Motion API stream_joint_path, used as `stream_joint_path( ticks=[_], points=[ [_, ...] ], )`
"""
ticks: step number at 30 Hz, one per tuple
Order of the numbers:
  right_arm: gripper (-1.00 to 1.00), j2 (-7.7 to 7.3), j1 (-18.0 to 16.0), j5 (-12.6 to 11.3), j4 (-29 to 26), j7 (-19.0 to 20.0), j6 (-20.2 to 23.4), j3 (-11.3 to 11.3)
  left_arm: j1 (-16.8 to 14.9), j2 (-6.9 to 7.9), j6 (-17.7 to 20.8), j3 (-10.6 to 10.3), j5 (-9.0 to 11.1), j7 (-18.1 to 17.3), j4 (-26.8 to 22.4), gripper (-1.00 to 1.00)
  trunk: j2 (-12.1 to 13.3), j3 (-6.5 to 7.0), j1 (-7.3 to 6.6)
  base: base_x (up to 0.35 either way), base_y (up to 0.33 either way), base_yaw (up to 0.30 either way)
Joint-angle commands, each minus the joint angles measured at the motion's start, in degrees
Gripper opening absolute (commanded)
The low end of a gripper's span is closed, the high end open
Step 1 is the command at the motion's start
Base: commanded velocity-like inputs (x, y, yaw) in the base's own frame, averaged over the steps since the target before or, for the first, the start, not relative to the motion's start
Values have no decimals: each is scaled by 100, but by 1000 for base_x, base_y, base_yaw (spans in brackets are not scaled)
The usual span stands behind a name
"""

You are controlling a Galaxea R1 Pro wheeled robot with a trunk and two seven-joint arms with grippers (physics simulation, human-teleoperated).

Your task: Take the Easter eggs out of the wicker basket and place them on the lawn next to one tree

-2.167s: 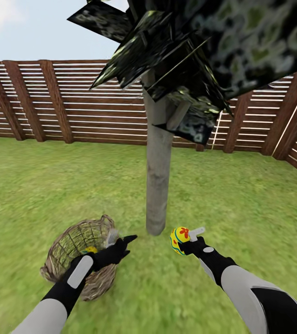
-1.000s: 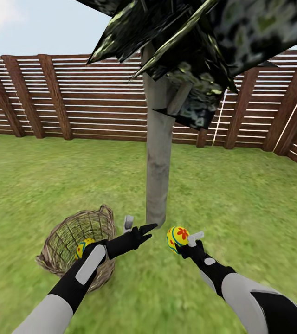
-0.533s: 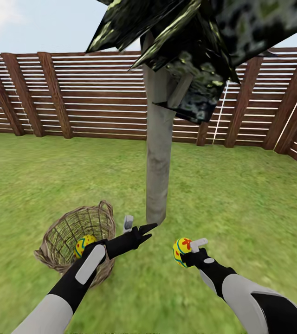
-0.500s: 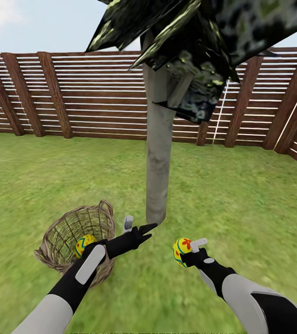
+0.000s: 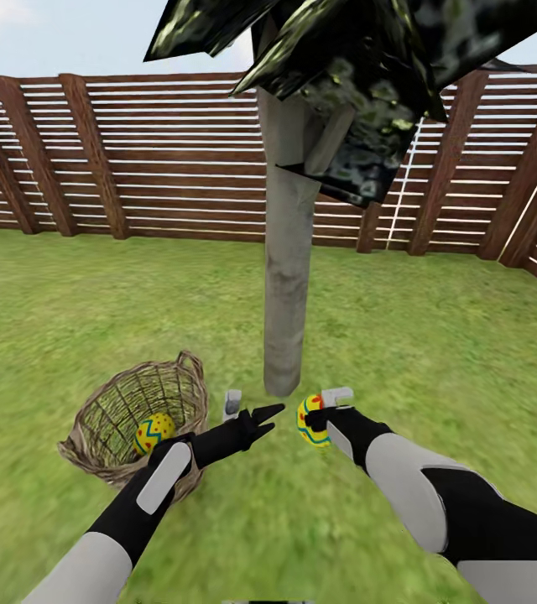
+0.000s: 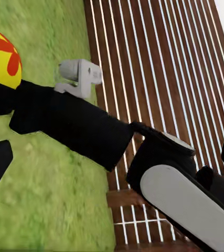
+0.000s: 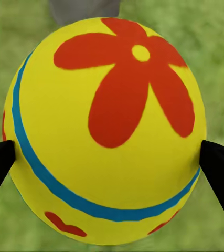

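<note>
Egg (image 5: 311,421) is pinched in the right gripper (image 5: 319,417), a dark finger pressed against each flank, as seen in the right wrist view (image 7: 104,131); red flower mark faces the camera, blue band below. It is held just above the lawn (image 5: 436,352), just near-right of the tree (image 5: 289,277) base. Left gripper (image 5: 247,413) is held spread and empty, pointed toward the trunk foot, between the wicker basket (image 5: 113,436) and the held egg. A second egg (image 5: 154,433), blue zigzag band visible, is seen inside the basket, left of the trunk; a third egg cannot be made out — possibly hidden by the weave or the left forearm. Basket sits near-left of the tree, rim tilted toward the robot. Brown slatted fence (image 5: 134,159) closes the far side. Judged stage: first egg about to be set down, at least one more left to fetch. Risks: if released from a height, the egg could roll on the grass away from the trunk, since round shells are not stopped by much. The two grippers are close together; a sweep by either could knock the egg once it is placed. Dark leaf clumps (image 5: 361,75) hang low overhead, but well clear of the arms.
</note>
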Motion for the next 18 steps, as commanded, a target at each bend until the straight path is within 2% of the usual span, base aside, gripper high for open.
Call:
stream_joint_path(
  ticks=[1,3,12,18],
  points=[
    [-100,16,-35,29,-9,-17,57,-49,-2,0,41,3,40,1,1,100,-4,-28,1,0,0,0],
    [-100,23,-66,-2,-6,-35,82,-49,-2,-1,42,0,40,2,1,100,-6,-72,6,0,0,0],
    [-100,14,-101,-26,-5,-123,214,-57,2,-1,34,5,40,-10,22,100,-6,-72,6,0,0,0],
    [-100,8,-101,-40,11,-134,203,-75,1,-37,33,5,40,-3,45,100,-6,-72,6,264,0,0]
  ],
)
